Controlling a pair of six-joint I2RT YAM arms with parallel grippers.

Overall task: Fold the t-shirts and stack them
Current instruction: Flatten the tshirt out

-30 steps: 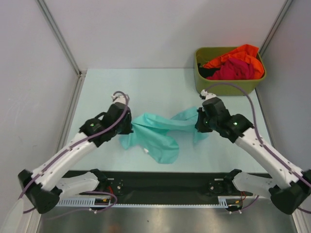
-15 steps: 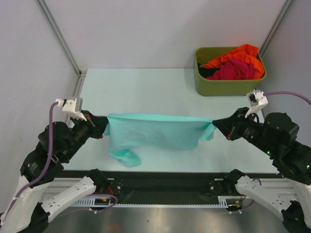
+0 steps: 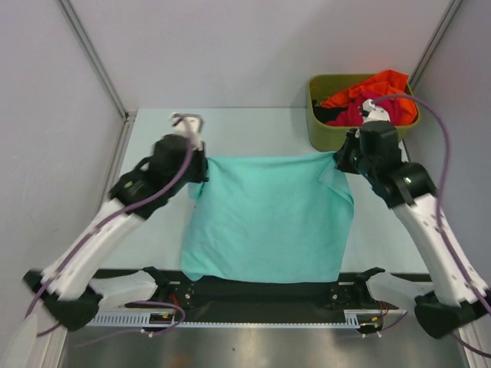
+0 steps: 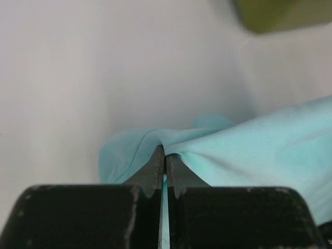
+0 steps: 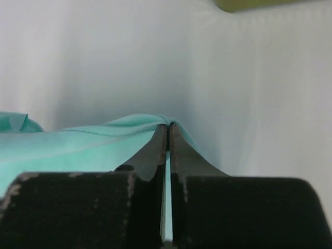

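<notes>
Two shut pinches, left gripper [image 4: 165, 155] and right gripper [image 5: 168, 132], hold the teal t-shirt [image 3: 268, 218] by its edge nearest the bin [image 3: 353, 140], spreading it flat for folding.

Above the pale worktop [image 3: 253, 130] is a teal t-shirt [image 3: 268, 218], which both grippers are holding up spread open over its middle, the near hem reaching the near edge. An olive-green bin [image 3: 353, 139] is sitting at the far right corner, near the shirt's far right corner.

teal tee [image 3: 268, 218] spread, olive bin [image 3: 324, 135] far R
</notes>
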